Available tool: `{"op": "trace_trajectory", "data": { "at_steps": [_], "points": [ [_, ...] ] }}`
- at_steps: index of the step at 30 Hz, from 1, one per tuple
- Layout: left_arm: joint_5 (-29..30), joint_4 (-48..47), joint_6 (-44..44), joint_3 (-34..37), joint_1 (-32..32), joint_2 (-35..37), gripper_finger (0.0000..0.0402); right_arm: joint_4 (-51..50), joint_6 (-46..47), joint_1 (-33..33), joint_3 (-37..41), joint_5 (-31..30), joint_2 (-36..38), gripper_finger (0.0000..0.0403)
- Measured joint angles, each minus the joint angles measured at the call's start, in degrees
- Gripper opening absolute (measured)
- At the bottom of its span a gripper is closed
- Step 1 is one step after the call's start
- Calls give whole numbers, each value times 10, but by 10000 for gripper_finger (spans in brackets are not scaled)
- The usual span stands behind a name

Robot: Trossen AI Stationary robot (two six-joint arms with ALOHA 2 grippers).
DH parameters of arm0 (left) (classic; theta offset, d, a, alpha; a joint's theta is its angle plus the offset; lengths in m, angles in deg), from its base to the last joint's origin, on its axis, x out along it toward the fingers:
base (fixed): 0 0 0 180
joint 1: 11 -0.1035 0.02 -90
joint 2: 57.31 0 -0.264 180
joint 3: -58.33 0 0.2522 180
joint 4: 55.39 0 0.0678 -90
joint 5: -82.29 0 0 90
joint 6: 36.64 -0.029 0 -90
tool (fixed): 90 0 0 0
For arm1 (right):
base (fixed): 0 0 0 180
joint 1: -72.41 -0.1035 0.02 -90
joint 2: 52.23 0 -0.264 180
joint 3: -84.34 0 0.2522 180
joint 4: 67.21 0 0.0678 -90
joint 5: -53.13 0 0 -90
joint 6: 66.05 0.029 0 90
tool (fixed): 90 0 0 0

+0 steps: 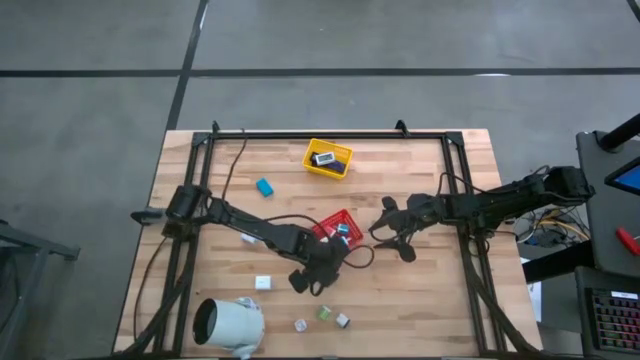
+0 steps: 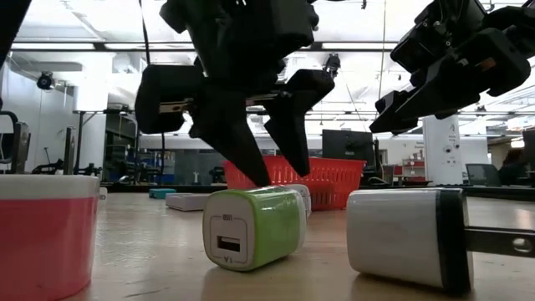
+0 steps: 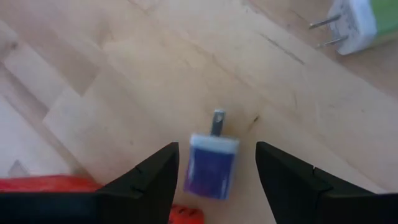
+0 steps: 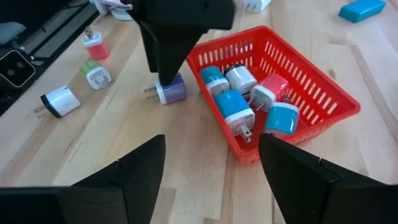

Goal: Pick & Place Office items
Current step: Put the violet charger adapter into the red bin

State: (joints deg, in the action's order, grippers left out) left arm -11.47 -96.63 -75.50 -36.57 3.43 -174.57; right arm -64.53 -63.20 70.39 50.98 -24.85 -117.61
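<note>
Green charger (image 2: 253,227) lay nearest; left tool (image 3: 214,180), spread, straddled the purple charger (image 3: 211,163) beside the red tray (image 4: 292,93), risking an off-centre pinch twisting it loose; right tool (image 4: 211,180) spread, waiting.

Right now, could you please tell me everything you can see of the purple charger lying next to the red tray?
The purple charger is a small blocky plug, purple-bodied with a paler face that carries metal prongs. It looks like smooth plastic. It lies on its side on the bare wooden table, just outside the red tray, apart from the chargers inside. The left gripper is over it with fingers open on either side; whether they touch it cannot be told. The right wrist view shows its prongs pointing away from the tray.
</note>
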Motion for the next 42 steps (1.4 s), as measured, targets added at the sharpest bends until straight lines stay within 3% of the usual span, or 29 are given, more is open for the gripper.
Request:
{"op": "trace_trajectory", "data": {
  "at_steps": [42],
  "points": [
    [18,-11,1,-8,-7,-37,214,-1,2,-1,2,2,0,256]
  ]
}}
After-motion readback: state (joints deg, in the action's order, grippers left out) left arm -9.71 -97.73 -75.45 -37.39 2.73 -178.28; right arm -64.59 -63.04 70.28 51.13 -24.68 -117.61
